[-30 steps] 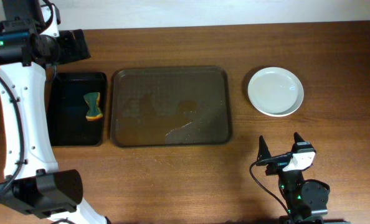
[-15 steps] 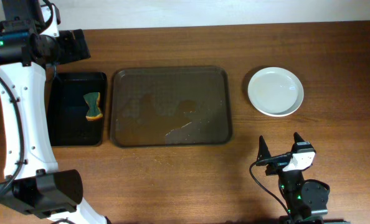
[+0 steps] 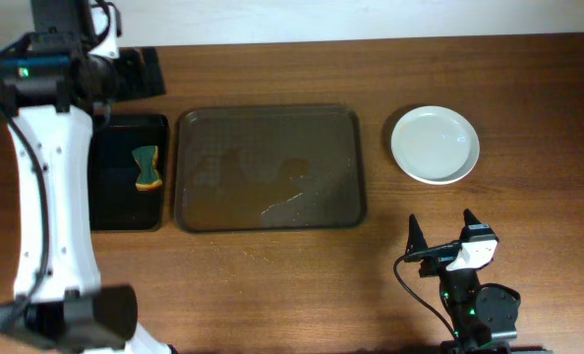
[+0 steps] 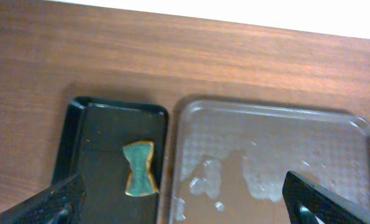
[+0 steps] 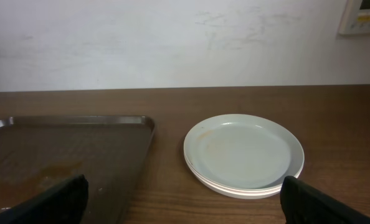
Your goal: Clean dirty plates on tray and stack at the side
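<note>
my left gripper (image 4: pixel 184 180) is spread wide, holding nothing. just ahead of it lie a green bow-shaped sponge (image 4: pixel 139 168) in a black rectangular bin (image 4: pixel 91 134) and the wet dark brown flat tray (image 4: pixel 309 143). my right gripper (image 5: pixel 184 182) is wide and empty too, with the stacked round white plates (image 5: pixel 244 152) ahead, right of the tray.

From overhead I get even, fairly bright light with no hard shadows. The tray (image 3: pixel 268 167) carries a pale wet sheen just below the frame's centre, and the plates (image 3: pixel 435 145) in the upper right are almost washed-out white. My left wrist view is soft, and the left gripper (image 4: pixel 184 202) reads only as dark, blurred fingertips (image 4: pixel 57 200) in the lower corners. The right wrist view is sharper, with the wall (image 5: pixel 172 43) bright across the top.
</note>
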